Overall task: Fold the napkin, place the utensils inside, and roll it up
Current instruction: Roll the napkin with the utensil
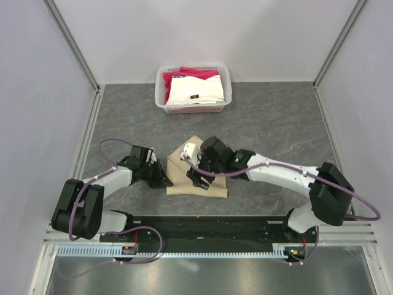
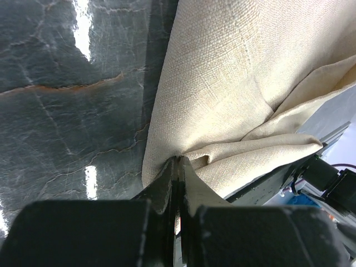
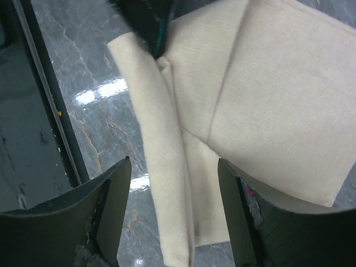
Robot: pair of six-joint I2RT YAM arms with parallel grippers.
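The tan napkin (image 1: 212, 187) lies folded on the dark table between the two arms. In the right wrist view its left edge (image 3: 167, 167) is doubled over into a long narrow fold beside a larger flat flap (image 3: 278, 100). My left gripper (image 2: 179, 161) is shut on the napkin (image 2: 233, 72) at that left edge, and the cloth puckers at the fingertips. My right gripper (image 3: 174, 162) hangs open just above the narrow fold, one finger on each side of it, holding nothing. The left gripper's dark fingers (image 3: 146, 22) show at the top of that view. The utensils are hidden or out of view.
A white basket (image 1: 161, 92) stands at the back of the table holding a white folded cloth (image 1: 193, 92) and a pink-red folded cloth (image 1: 196, 74). The black base rail (image 1: 202, 227) runs along the near edge. Grey walls close in both sides.
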